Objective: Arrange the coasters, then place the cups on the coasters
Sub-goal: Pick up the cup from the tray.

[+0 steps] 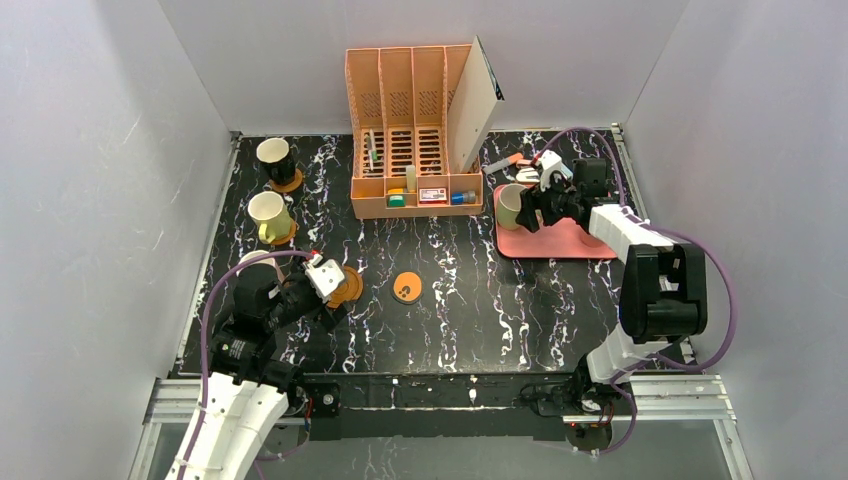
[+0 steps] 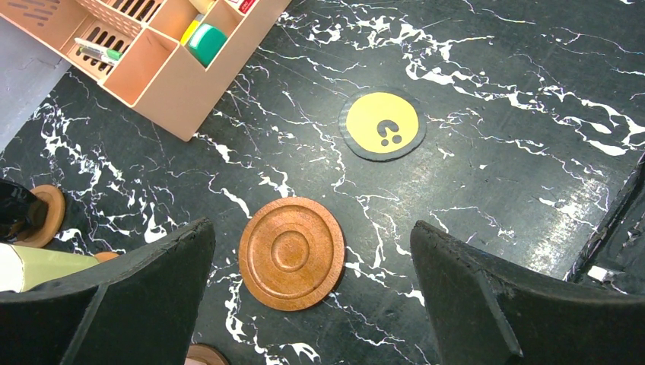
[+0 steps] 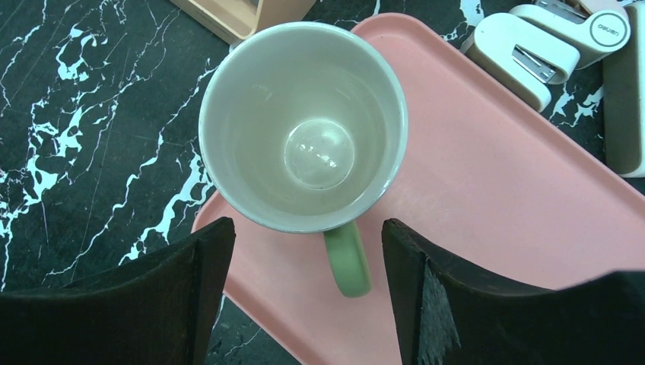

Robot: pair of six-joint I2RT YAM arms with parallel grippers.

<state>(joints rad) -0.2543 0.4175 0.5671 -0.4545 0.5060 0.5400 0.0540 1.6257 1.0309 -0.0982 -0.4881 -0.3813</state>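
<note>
A ringed wooden coaster (image 2: 290, 253) lies flat on the black table, between the fingers of my open left gripper (image 2: 312, 232), nearer the left finger and untouched. An orange coaster with dark marks (image 2: 382, 125) lies beyond it. My left gripper (image 1: 335, 290) hovers over the ringed coaster (image 1: 350, 287). A black cup (image 1: 275, 155) and a yellow cup (image 1: 268, 213) each stand on a coaster at the left. An olive green cup (image 3: 304, 125) stands upright on the pink tray (image 3: 494, 175). My right gripper (image 3: 308, 228) is open, a finger on each side of the cup's handle (image 3: 347, 262), gaps showing.
An orange desk organiser (image 1: 415, 130) with small items stands at the back centre. White staplers (image 3: 525, 53) lie beside the tray's far edge. A whitish cup (image 1: 262, 258) shows partly behind my left arm. Grey walls close in both sides.
</note>
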